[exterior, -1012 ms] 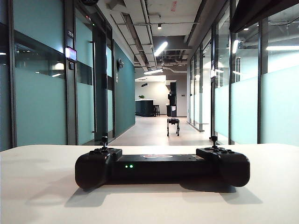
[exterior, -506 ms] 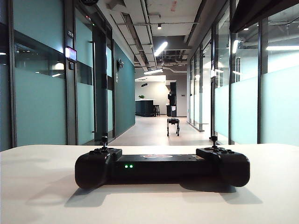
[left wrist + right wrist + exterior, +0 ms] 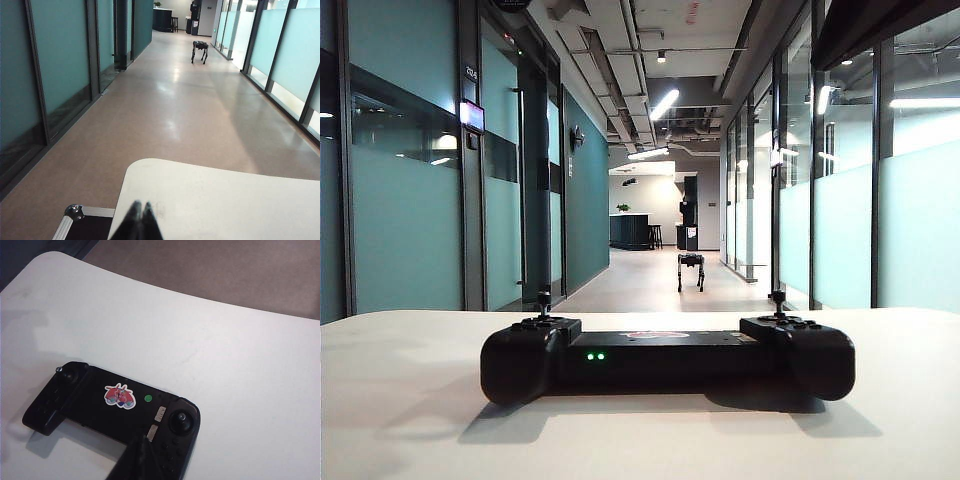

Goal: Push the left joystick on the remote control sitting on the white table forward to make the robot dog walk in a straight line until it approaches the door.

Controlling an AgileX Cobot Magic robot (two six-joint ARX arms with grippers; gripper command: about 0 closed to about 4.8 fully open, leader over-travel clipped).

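Two grippers, both w/ jaws pressed together, nothing held. Left gripper (image 3: 139, 222) hangs near the far left corner of the white table (image 3: 225, 200), well off from the remote control (image 3: 665, 355), which its own cam doesn't show at all. Right gripper (image 3: 142, 452) hovers well above the controller's right-stick end; the left joystick (image 3: 67, 374) sits at the far end of the body from those tips. Neither stick touched in the exterior view, both upright.

Robot dog (image 3: 691, 270) stands far down the corridor, ahead of the left tips.

Step, imo: approach only, push not begun. Next calls for a closed tip brought onto the left stick, then a steady nudge away from the rig, no sideways lean.

Writing: red sticker (image 3: 120, 396) on the controller's mid bar, unreadable. Green light (image 3: 148, 399) beside it. A wall sign by a door, too small to read.
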